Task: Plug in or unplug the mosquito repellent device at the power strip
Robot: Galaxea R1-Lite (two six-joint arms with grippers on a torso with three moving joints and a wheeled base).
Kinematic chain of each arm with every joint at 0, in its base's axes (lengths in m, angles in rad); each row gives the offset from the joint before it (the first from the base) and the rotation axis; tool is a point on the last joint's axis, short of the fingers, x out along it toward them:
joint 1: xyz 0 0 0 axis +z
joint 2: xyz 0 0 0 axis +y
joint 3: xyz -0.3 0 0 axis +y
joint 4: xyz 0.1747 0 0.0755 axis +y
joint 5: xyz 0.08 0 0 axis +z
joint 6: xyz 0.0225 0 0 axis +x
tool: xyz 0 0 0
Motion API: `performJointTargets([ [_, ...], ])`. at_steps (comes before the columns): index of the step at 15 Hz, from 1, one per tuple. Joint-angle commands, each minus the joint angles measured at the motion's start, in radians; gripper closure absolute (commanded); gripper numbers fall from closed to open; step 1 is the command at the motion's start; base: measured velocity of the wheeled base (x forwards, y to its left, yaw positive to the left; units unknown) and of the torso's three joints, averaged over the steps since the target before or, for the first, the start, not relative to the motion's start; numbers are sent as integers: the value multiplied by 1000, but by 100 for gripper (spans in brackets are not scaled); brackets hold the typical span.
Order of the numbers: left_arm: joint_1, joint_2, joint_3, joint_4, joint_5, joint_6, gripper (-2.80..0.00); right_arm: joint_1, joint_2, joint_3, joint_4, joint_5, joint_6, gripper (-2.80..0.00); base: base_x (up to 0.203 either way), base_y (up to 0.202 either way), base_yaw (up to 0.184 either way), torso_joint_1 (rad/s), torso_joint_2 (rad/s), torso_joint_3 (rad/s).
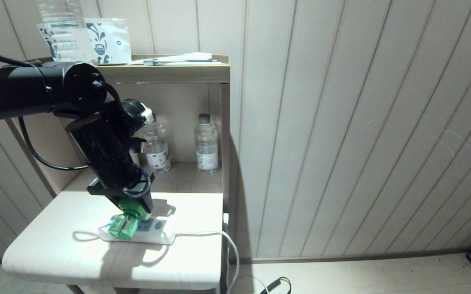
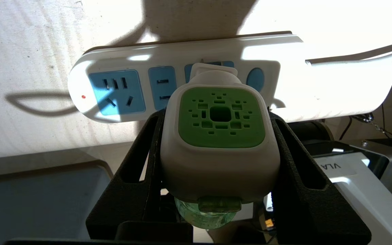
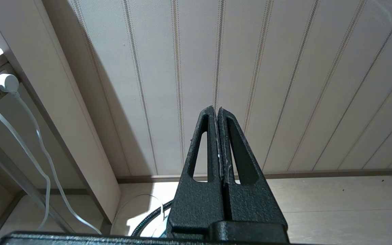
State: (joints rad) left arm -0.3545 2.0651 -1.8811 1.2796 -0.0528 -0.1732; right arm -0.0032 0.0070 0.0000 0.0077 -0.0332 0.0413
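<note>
Left pincer (image 1: 131, 208) over the near-middle of the bench (image 1: 47, 241), pointing down and toward the near edge, fingers (image 2: 141, 160) clamped on the two sides of the mosquito repellent device (image 2: 220, 136). Device sits directly at the power strip (image 2: 121, 64), its plug end against the strip's face at the middle outlets; whether the prongs are seated or just clear cannot be told. Green bottle end points back toward the wrist and the near-left. Strip's long axis runs left-right, cord (image 1: 219, 234) leaving off the right end. Judged: the move to come runs along the device's own axis, square to the strip's face. Right pincer (image 3: 217, 112) parked low on the right, facing the wall, fingers together, empty; left arm far nearer.
</note>
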Motion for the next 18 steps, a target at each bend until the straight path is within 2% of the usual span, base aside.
performJointTargets([
  [1, -1, 0, 0, 11, -1, -3, 0, 0, 1, 0, 0, -1, 0, 0, 0, 0, 0, 0, 0, 0],
  [18, 0, -42, 10, 53, 2, -6, 0, 0, 1, 0, 0, -1, 0, 0, 0, 0, 0, 0, 0, 0],
])
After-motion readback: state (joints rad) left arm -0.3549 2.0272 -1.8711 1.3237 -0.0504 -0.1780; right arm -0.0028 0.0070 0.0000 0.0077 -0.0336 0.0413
